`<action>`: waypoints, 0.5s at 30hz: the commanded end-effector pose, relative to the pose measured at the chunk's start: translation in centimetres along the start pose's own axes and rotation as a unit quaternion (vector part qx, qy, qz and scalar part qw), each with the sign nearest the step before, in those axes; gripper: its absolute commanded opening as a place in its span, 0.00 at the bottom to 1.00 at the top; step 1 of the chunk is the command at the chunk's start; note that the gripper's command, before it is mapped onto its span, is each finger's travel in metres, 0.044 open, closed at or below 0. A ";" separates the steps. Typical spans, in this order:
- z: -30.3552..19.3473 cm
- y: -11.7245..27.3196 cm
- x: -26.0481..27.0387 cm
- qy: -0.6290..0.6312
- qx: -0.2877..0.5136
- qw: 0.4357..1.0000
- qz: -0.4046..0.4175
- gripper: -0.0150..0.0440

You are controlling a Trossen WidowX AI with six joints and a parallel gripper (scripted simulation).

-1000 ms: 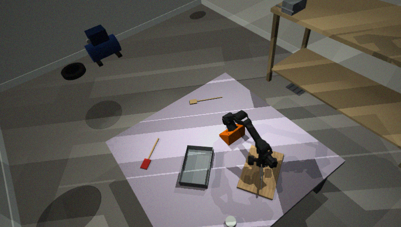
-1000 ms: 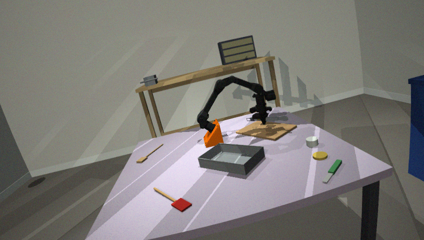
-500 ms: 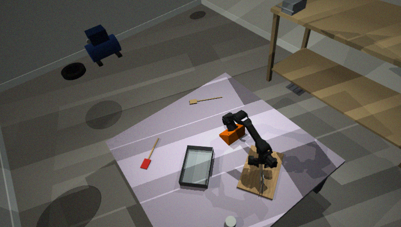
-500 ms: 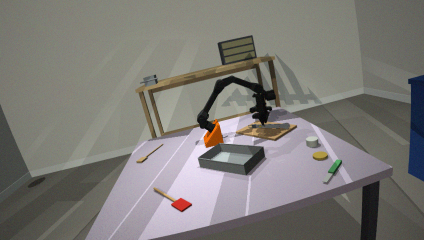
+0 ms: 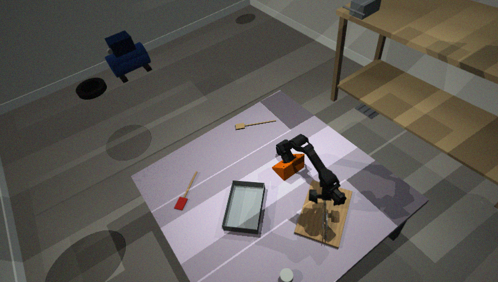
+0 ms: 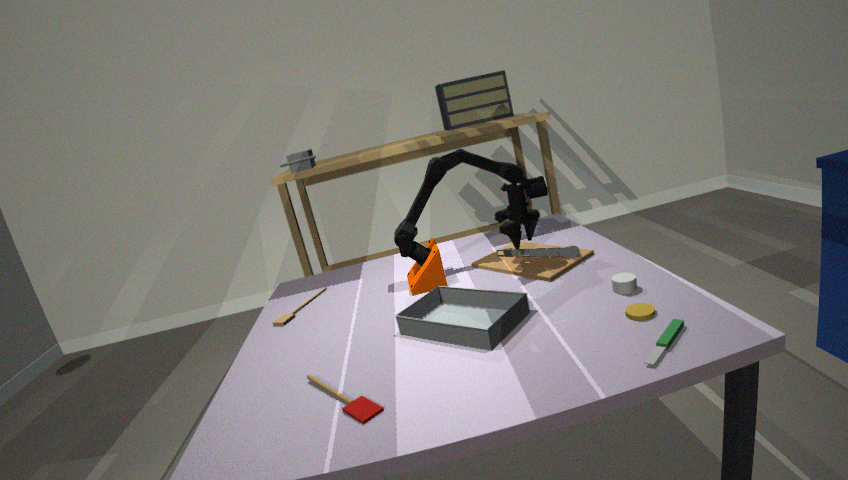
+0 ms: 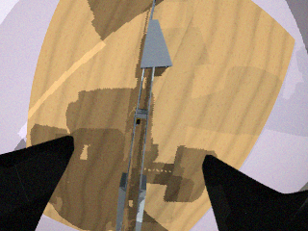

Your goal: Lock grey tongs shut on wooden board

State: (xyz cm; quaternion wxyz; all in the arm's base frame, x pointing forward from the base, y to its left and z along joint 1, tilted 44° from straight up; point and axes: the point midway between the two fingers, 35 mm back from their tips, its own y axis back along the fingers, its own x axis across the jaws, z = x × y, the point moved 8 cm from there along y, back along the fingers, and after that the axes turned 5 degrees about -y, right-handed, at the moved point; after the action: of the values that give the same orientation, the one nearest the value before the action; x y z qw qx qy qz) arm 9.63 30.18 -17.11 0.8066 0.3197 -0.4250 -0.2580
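Observation:
The grey tongs (image 5: 323, 217) (image 6: 559, 252) (image 7: 155, 50) lie lengthwise on the wooden board (image 5: 345, 212) (image 6: 541, 272) (image 7: 231, 106). Their two arms are close together and nearly parallel. In the top view one end reaches the board's front edge. Whether the hinge lock is engaged cannot be seen. My gripper (image 5: 325, 198) (image 6: 523, 243) (image 7: 139, 153) is open wide and empty. Its fingers stand on either side of the tongs, apart from them, with the tips low over the board. The roasting tin (image 5: 241, 230) (image 6: 446, 334) stands apart from the board, with no tongs on it.
A red spatula (image 5: 181, 203) (image 6: 363, 409) and a wooden one (image 5: 239, 126) (image 6: 284, 320) lie beyond the tin. A white cylinder (image 5: 286, 275) (image 6: 624, 284), a yellow disc (image 6: 640, 311) and a green-handled tool (image 6: 670, 333) are on the table past the board.

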 end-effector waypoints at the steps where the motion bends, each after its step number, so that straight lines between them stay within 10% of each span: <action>1: 3.6 3.7 -1.2 0.006 0.010 1.000 -0.007 1.00; 15: 13.5 9.5 -1.9 0.010 0.005 1.000 -0.004 1.00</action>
State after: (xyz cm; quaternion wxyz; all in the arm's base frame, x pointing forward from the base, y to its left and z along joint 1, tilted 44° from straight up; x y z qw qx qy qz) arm -1.58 34.11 -5.27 0.8078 0.3367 -0.4123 -0.2533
